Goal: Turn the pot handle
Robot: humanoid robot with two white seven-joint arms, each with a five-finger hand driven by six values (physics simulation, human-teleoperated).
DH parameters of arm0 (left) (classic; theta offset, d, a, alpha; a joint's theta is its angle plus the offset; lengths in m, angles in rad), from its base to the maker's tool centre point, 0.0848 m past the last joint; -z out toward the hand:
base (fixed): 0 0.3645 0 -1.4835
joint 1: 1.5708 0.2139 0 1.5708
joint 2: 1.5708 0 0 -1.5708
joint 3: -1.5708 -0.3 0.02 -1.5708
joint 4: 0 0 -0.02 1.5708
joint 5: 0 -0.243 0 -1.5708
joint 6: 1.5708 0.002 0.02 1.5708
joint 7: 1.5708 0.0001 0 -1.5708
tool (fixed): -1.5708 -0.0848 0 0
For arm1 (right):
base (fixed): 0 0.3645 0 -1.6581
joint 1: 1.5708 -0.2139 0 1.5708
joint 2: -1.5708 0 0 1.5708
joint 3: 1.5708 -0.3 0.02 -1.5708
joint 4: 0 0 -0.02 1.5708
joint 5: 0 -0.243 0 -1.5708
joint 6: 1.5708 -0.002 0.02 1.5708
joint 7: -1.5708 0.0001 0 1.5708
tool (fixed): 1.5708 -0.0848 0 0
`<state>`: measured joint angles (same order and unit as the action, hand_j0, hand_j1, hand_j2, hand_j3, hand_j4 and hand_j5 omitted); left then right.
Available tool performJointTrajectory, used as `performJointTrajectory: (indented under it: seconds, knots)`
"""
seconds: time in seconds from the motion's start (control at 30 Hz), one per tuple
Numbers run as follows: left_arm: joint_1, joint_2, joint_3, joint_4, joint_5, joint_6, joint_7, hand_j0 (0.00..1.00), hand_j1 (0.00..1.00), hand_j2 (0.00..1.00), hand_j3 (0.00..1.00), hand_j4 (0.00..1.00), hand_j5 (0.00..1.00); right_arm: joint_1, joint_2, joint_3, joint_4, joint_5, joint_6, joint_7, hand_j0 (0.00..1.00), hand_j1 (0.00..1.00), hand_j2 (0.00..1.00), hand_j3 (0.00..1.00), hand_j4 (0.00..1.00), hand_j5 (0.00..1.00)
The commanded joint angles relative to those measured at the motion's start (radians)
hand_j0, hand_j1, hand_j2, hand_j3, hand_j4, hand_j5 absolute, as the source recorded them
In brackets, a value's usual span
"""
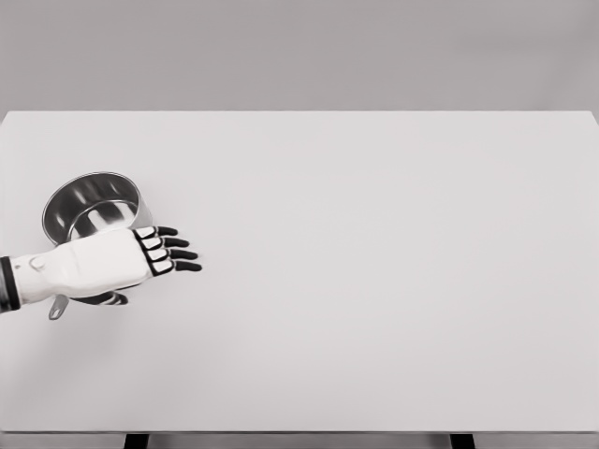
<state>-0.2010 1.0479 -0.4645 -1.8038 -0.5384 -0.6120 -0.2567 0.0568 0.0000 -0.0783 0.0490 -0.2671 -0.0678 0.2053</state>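
Steel pot (92,201) at worktop's (374,281) left side, handle (59,306) poking out toward near edge beneath left hand (122,262). Fingers (173,253) stretched flat, apart, gripping nothing. Best to lower, curl around handle, then swing gently without tipping pot.

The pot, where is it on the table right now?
In the head view the pot sits on the table's left side, just behind the left hand, which overlaps its near edge.
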Motion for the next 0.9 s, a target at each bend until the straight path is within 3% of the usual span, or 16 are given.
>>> performJointTrajectory:
  seconds: [0.0, 0.3, 0.87]
  knots:
    - [0.000, 0.014, 0.001, 0.000, -0.011, 0.001, 0.001, 1.00, 1.00, 1.00, 1.00, 1.00, 1.00, 0.000, 0.000, 0.000, 0.000, 0.000, -0.001, 0.000, 1.00, 1.00, 1.00, 1.00, 1.00, 1.00]
    - [0.015, 0.070, 0.012, 0.000, -0.014, 0.001, -0.001, 1.00, 1.00, 1.00, 1.00, 1.00, 1.00, 0.000, 0.000, 0.000, 0.000, 0.000, 0.000, 0.000, 1.00, 1.00, 1.00, 1.00, 1.00, 1.00]
    - [0.018, 0.086, 0.017, 0.001, -0.006, 0.001, -0.001, 1.00, 1.00, 1.00, 1.00, 1.00, 1.00, 0.000, 0.000, 0.000, 0.000, 0.000, 0.000, 0.000, 1.00, 1.00, 1.00, 1.00, 1.00, 1.00]
